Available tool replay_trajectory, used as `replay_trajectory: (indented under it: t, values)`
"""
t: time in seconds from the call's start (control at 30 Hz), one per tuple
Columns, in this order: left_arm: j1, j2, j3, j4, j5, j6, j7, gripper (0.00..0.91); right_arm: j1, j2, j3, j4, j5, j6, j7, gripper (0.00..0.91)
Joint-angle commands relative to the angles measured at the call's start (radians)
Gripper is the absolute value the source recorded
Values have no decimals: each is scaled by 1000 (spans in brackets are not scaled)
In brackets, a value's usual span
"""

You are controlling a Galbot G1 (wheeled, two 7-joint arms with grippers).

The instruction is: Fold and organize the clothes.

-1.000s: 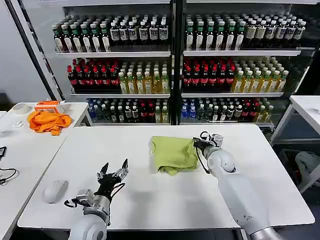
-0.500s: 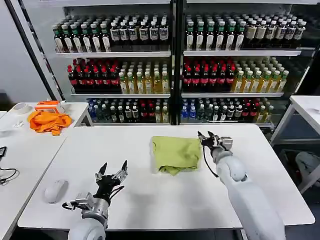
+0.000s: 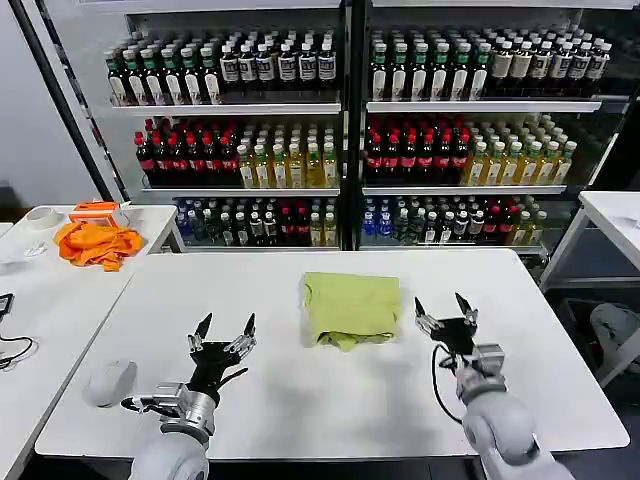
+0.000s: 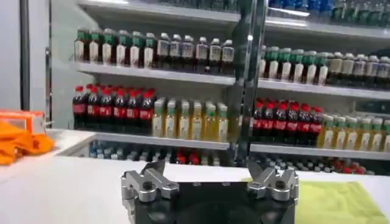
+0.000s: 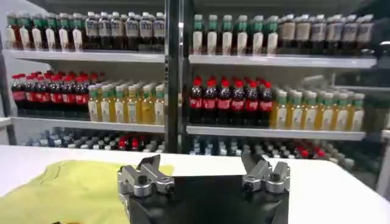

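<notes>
Two empty, open grippers, left gripper (image 3: 224, 331), right gripper (image 3: 446, 310) beside folded T-shirt (image 3: 350, 307).

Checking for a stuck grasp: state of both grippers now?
Left gripper: open, holding nothing, above the table near the front edge.
Right gripper: open, holding nothing, beside the folded T-shirt.

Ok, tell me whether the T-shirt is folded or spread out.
Folded: the T-shirt lies as a compact, layered rectangle on the table, with no sleeves sticking out.
</notes>
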Motion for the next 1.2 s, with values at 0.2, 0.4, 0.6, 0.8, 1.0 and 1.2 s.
replay_trajectory:
  t: [0.2, 0.4, 0.6, 0.8, 1.0, 1.2]
  values:
    - [7, 30, 0, -22, 59, 24, 9, 907, -256, -12, 117, 186, -71, 55, 4, 907]
    - [17, 34, -4, -29, 59, 26, 10, 907, -260, -9, 118, 188, -77, 43, 3, 907]
    - [25, 39, -7, -38, 59, 26, 13, 907, -259, -11, 119, 189, -79, 44, 0, 907]
    - [34, 41, -7, -44, 59, 27, 16, 907, -259, -9, 115, 191, -82, 60, -3, 907]
    - [43, 41, -11, -52, 61, 26, 16, 907, -264, -7, 120, 208, -121, 90, 6, 907]
    - [58, 41, -18, -64, 61, 25, 18, 907, -272, -15, 131, 218, -125, 97, -4, 907]
